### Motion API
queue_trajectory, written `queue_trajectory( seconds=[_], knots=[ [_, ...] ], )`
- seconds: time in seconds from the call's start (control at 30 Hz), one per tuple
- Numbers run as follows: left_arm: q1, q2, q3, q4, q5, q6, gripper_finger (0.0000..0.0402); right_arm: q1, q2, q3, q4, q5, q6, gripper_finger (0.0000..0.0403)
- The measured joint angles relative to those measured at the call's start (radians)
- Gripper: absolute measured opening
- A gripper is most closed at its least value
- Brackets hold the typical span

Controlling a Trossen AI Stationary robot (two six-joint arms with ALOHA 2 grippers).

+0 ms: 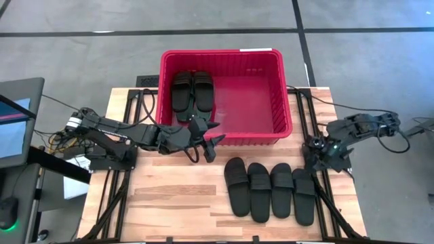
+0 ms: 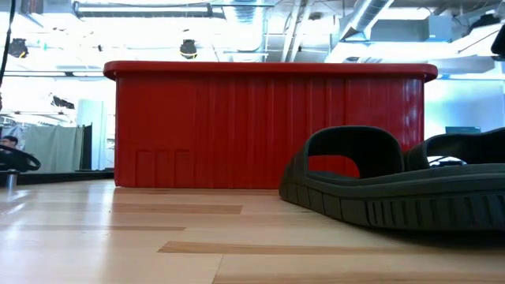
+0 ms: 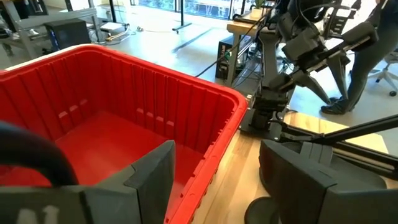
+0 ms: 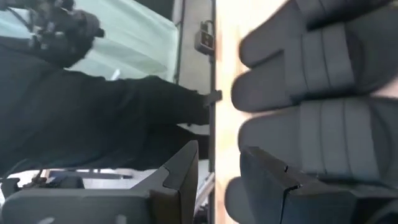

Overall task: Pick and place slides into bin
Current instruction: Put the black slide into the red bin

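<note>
High view, near edge first: four black slides (image 1: pixel 270 190) sit in a tight row on the table (image 1: pixel 163 203), soles down, straps up, sides touching. Matte rubber, wide straps, ribbed sole edge in the low view.

Risk: they're packed so close that fingers going for one could catch or drag its neighbour, or knock it off the near edge. A grab on the sole rim alone may slip; the strap looks like the safer hold.

Left gripper (image 1: pixel 209 139) hovers at the near wall of the bin (image 1: pixel 224 138), fingers partly open, nothing in them. It sits right at the rim, so a low swing could bump or shove the bin.

Right gripper (image 1: pixel 316 145) is moving by the table's right edge near the row, jaws partly apart, nothing between them.

Farther back, the red bin holds two black slides (image 1: pixel 192 92) side by side on top of dark green ones at its left end; the rest of the floor is bare, so room isn't a worry.
</note>
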Motion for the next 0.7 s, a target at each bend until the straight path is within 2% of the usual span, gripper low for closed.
queue_trajectory(
  seconds=[0.13, 0.23, 0.47, 0.7],
  knots=[
    [0.0, 0.0, 0.0, -0.017, 0.039, 0.0, 0.022, -0.001, 0.0, 0.0, -0.08, 0.069, 0.05, 0.0107],
    [0.0, 0.0, 0.0, -0.044, 0.085, 0.002, 0.022, -0.001, 0.0, -0.003, -0.122, 0.074, 0.079, 0.0107],
    [0.002, 0.0, 0.0, -0.124, 0.152, -0.014, 0.022, 0.039, 0.031, -0.128, 0.042, -0.05, 0.181, 0.0107],
    [-0.016, 0.0, 0.0, -0.167, 0.196, -0.041, 0.022, 0.144, 0.174, -0.197, 0.11, -0.142, 0.164, 0.0107]
  ],
)
